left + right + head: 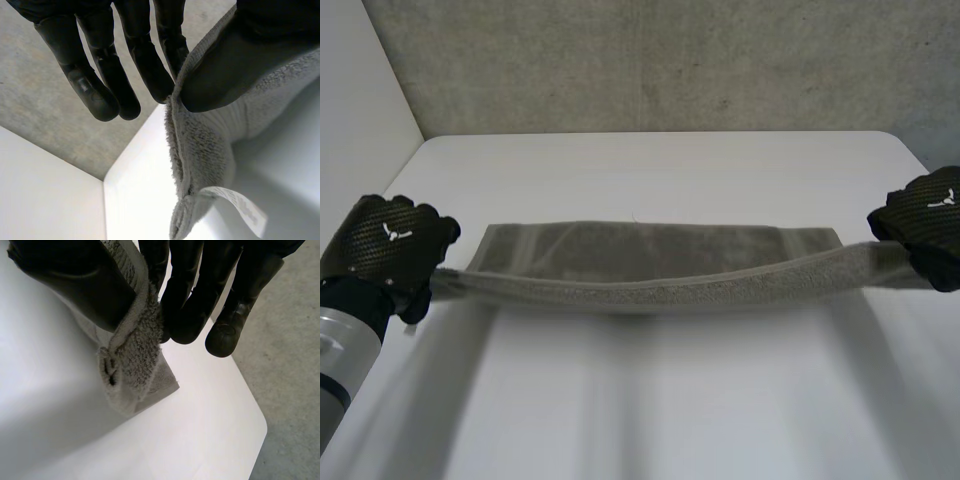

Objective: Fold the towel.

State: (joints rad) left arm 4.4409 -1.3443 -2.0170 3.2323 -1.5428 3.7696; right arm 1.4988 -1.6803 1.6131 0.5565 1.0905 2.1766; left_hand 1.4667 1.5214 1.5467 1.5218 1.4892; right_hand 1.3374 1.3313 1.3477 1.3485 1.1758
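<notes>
white table under a plush grey towel; left hand and right hand pinch its corners.

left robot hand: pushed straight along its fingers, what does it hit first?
Nothing close. The left robot hand pinches the towel edge, which would travel along. Past its fingertips the way looks free to the white table near its far corner. Depth is unclear, so the concrete wall may come first.

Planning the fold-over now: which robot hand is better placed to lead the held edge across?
Right, marginally. The right robot hand pinches its end of the towel farther across the table; the left robot hand pinches its end nearer. Both should move together.
</notes>
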